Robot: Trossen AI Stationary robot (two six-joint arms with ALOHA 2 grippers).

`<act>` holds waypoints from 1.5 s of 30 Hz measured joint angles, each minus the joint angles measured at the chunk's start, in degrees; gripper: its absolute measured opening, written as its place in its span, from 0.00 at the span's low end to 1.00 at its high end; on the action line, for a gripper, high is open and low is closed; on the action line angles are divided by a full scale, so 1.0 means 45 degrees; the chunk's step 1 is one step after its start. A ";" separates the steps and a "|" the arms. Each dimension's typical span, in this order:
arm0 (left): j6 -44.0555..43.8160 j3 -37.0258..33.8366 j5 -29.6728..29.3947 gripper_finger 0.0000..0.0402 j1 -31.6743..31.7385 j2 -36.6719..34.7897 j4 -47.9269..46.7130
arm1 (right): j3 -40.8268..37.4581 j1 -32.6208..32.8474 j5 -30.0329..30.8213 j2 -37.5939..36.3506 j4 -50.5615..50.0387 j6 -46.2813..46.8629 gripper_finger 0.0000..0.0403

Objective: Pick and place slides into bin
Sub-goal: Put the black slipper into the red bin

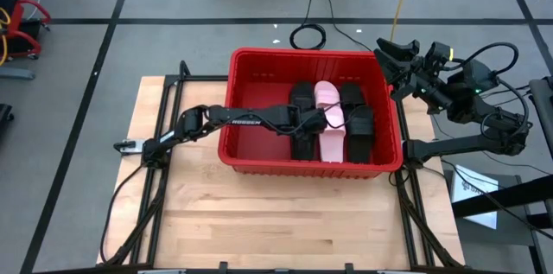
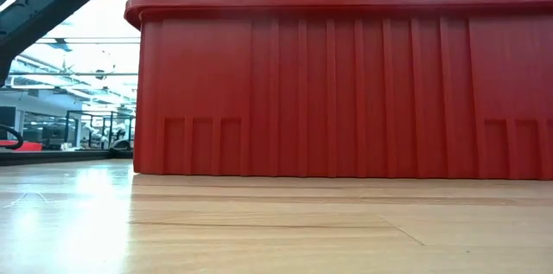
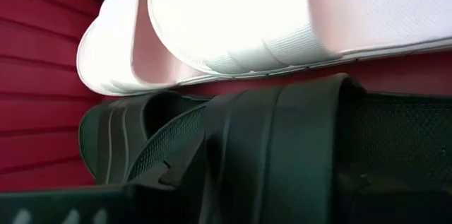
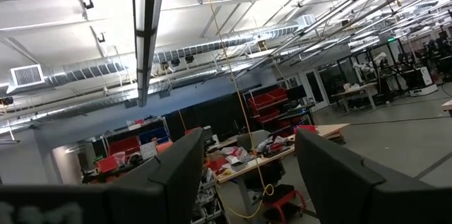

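Red bin (image 1: 259, 140) on the far half of the wooden table (image 1: 285, 222), ribbed wall filling the low view (image 2: 346, 92); inside it, toward the right end, slides packed side by side: black slides (image 1: 302, 123) on the left, pale pink slides (image 1: 330, 118) in the middle, more black slides (image 1: 357, 118) on the right, exact count of each not clear from above; left arm reaching in over the bin's left rim, left gripper (image 1: 318, 120) low among the slides at the seam between black and pink; from the left wrist view, pink slides (image 3: 233, 26) lying just beside a black slide (image 3: 282, 146), its wide strap close to the lens, red bin floor (image 3: 42, 111) beyond; left jaws partly open and opening, not pinching; right arm parked off the table's right edge, right gripper (image 1: 396, 52) raised beyond the bin's far right corner, fingers (image 4: 176, 174) spread apart and holding nothing, pointed up at a workshop ceiling.
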 joint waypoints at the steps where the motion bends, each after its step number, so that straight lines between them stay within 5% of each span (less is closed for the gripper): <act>1: 0.0060 0.0000 -0.0003 0.46 -0.0024 0.0000 0.0026 | 0.0000 -0.0001 0.0000 -0.0003 0.0000 0.0000 0.53; 23: -0.0249 -0.0015 0.0056 0.46 -0.0257 -0.0272 0.0245 | 0.0000 0.0004 0.0000 0.0220 -0.0005 0.0029 0.53; 45: 0.0183 0.0005 0.1785 0.46 -0.0643 -0.0635 -0.0476 | 0.0000 0.0004 -0.0004 0.0246 -0.0306 0.0038 0.53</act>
